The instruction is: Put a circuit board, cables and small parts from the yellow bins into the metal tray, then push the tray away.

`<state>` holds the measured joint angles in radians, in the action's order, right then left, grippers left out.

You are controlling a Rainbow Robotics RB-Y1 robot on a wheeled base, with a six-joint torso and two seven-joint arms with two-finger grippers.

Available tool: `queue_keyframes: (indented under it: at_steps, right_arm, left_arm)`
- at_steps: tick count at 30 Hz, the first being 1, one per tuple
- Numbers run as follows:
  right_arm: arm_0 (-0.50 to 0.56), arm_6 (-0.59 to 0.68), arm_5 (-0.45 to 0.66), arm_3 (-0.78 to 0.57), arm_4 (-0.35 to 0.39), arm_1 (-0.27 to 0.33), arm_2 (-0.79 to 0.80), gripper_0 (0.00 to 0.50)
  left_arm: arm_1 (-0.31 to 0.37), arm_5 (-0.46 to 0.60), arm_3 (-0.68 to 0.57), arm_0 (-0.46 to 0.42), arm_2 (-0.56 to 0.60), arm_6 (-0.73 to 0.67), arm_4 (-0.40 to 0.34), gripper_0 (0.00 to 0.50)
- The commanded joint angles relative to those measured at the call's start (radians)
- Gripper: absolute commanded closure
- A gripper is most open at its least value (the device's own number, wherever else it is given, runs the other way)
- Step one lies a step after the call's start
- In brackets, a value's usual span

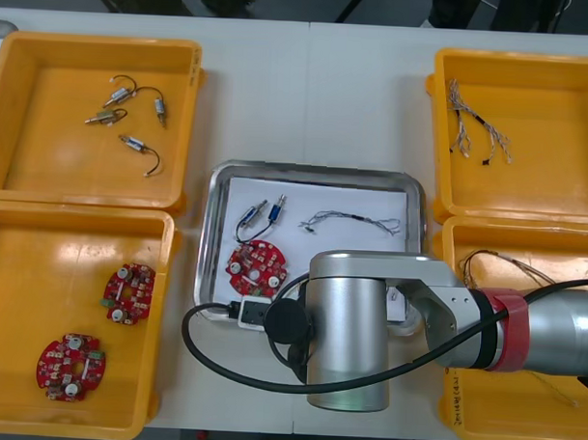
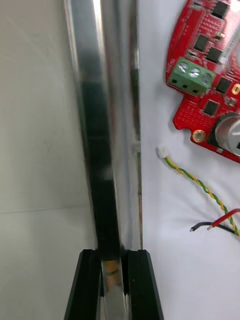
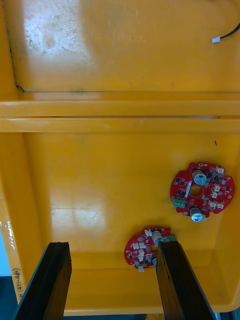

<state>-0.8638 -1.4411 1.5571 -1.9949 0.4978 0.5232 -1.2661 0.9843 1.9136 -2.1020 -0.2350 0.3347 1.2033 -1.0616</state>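
Currently | right gripper [image 2: 114, 260] is pinching metal tray [image 2: 100, 125] by near rim | tray is looking stiff, slick, probably light; rim suits holding | left gripper [image 3: 112, 252] idling spread over yellow bin [image 3: 100, 165]

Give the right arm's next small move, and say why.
Probably a short push of the metal tray away from the robot: the right gripper is shut on its near rim, and a circuit board, cables and small metal parts lie inside. The left gripper hangs open over a yellow bin.
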Motion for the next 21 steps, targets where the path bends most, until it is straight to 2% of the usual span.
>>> queue_keyframes:
  at_steps: [1, 6, 14, 21]
  right_arm:
    - [-0.029, 0.007, 0.004, -0.012, -0.012, 0.014, -0.015, 0.5]
    - [-0.034, 0.002, 0.004, -0.01, -0.03, 0.012, -0.016, 0.5]
    - [-0.087, -0.001, 0.009, -0.01, -0.016, 0.018, -0.016, 0.5]
    - [-0.188, 0.008, 0.011, -0.007, -0.027, 0.015, -0.079, 0.5]
  left_arm:
    - [0.042, 0.006, -0.027, 0.011, 0.026, 0.012, 0.009, 0.0]
    - [0.042, 0.006, -0.027, 0.011, 0.026, 0.012, 0.009, 0.0]
    - [0.042, 0.006, -0.027, 0.011, 0.026, 0.012, 0.009, 0.0]
    - [0.042, 0.006, -0.027, 0.011, 0.026, 0.012, 0.009, 0.0]
